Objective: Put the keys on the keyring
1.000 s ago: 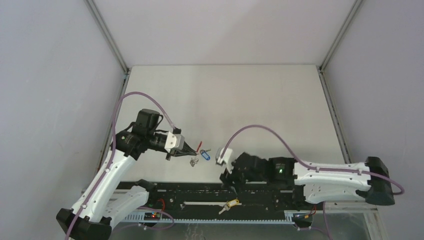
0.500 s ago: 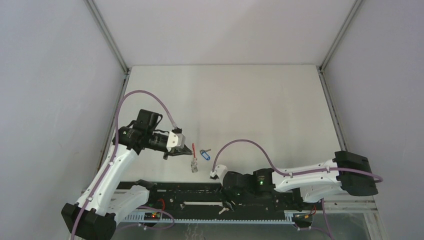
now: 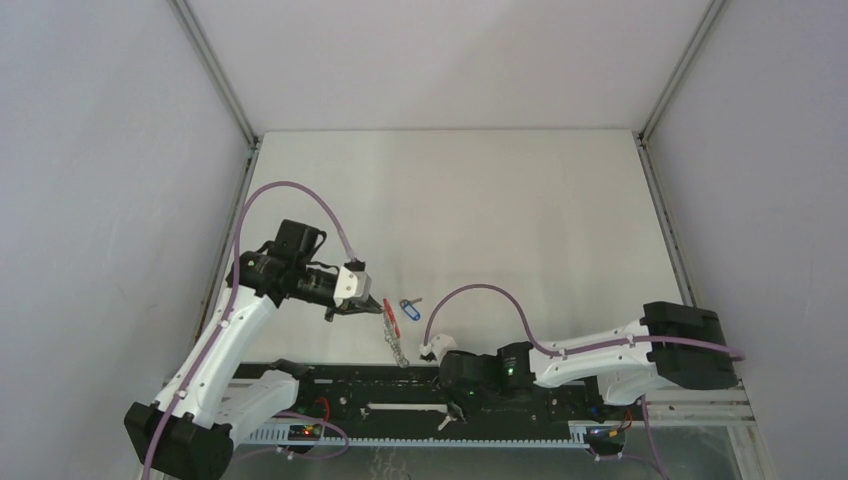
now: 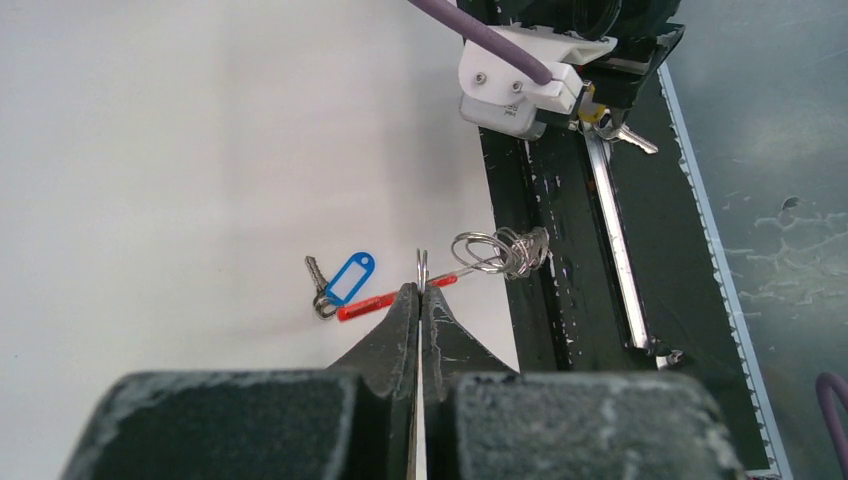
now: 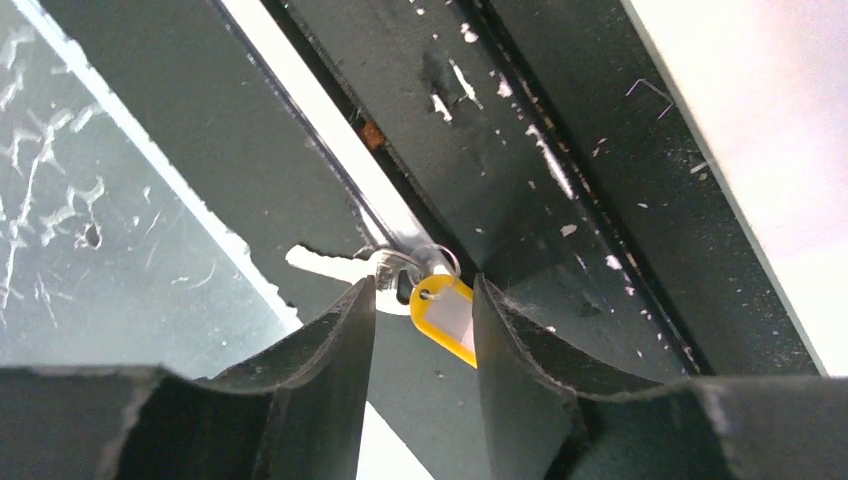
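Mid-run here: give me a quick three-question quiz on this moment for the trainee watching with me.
1. True or false: the left gripper has its jaws shut on the keyring.
2. What tag colour has the key between the open jaws of the right gripper? A) blue B) yellow C) green
3. Fill in: the blue-tagged key lies on the white ____.
Key: 1 true; 2 B; 3 table.

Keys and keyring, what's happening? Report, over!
Left gripper shut on keyring. Right gripper open, straddling yellow key on black rail. Blue key on table beside keyring. Nothing in the way.
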You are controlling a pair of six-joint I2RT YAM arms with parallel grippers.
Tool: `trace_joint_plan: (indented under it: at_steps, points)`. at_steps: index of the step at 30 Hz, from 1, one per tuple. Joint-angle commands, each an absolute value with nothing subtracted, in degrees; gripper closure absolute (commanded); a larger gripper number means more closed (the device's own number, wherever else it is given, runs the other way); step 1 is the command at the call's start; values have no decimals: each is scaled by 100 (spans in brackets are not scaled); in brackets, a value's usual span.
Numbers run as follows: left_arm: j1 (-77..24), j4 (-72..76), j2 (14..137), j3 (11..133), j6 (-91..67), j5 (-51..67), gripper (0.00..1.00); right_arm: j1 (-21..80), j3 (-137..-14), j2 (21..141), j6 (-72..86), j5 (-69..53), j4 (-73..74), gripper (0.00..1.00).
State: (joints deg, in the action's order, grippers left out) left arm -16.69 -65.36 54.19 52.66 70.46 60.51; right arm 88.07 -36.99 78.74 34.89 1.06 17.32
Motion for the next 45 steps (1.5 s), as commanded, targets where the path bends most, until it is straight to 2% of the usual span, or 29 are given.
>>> trace_joint_plan:
  at_steps: [1, 4, 6, 7, 8, 16, 25, 30, 36, 37, 40, 45]
  points:
    - [-1617, -6631, 5396, 5349, 7215, 6126, 100, 8941, -3669, 7970, 3801, 192, 1643, 54]
    - [-1617, -6636, 5381, 5360, 7216, 6151, 100, 8943, -3674, 8025, 3799, 227, 1604, 69]
    - [-1617, -6636, 5371, 5360, 7203, 6155, 100, 8928, -3674, 8037, 3802, 290, 1627, 83]
    - [-1617, -6642, 5370, 5374, 7199, 6146, 100, 8927, -3674, 8029, 3805, 338, 1645, 95]
    - [-1609, -6663, 5370, 5396, 7198, 6139, 100, 8921, -3674, 7994, 3806, 411, 1693, 100]
    - [-1608, -6681, 5417, 5517, 7204, 6160, 100, 8419, -3667, 6871, 3352, 1023, 2135, 100]
    - [-1608, -6668, 5440, 5611, 7138, 6173, 100, 6833, -3655, 6218, 2379, 710, 1733, 100]
    - [-1608, -6667, 5449, 5622, 7146, 6184, 100, 5782, -3677, 6699, 1949, 111, 1076, 100]
    - [-1606, -6687, 5450, 5660, 7120, 6197, 100, 5100, -3981, 7668, 1800, -399, 376, 100]
    - [-1608, -6695, 5442, 5668, 7119, 6196, 100, 5027, -4043, 7791, 1831, -391, 381, 97]
    - [-1608, -6751, 5432, 5666, 7119, 6189, 100, 4877, -4235, 7920, 1938, -139, 675, 78]
    - [-1606, -6747, 5418, 5659, 7100, 6221, 100, 4869, -4430, 7240, 1841, 833, 1236, 48]
